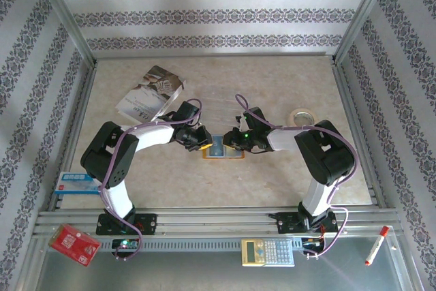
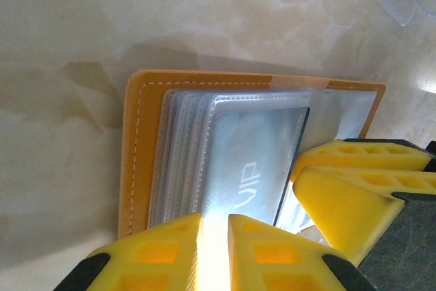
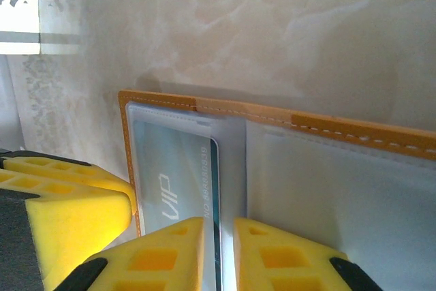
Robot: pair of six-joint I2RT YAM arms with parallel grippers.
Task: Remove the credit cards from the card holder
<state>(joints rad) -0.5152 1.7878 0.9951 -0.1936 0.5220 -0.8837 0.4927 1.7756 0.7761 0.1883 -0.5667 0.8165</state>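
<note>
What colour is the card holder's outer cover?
The card holder is orange with white stitching; the left wrist view shows it best.

Orange card holder (image 2: 133, 161) open flat mid-table, clear pockets fanned — VIP credit card (image 2: 252, 161) sleeved inside

The card holder (image 2: 133, 168) is orange with white stitching, its pockets clear blue-grey. The card (image 2: 248, 161) is silvery blue with pale "VIP" lettering. The left gripper (image 2: 214, 221) and right gripper (image 3: 219, 224) have yellow fingers. The table (image 1: 286, 175) is beige marble, and the walls (image 1: 204, 15) are white with grey ornamental bands.
</note>
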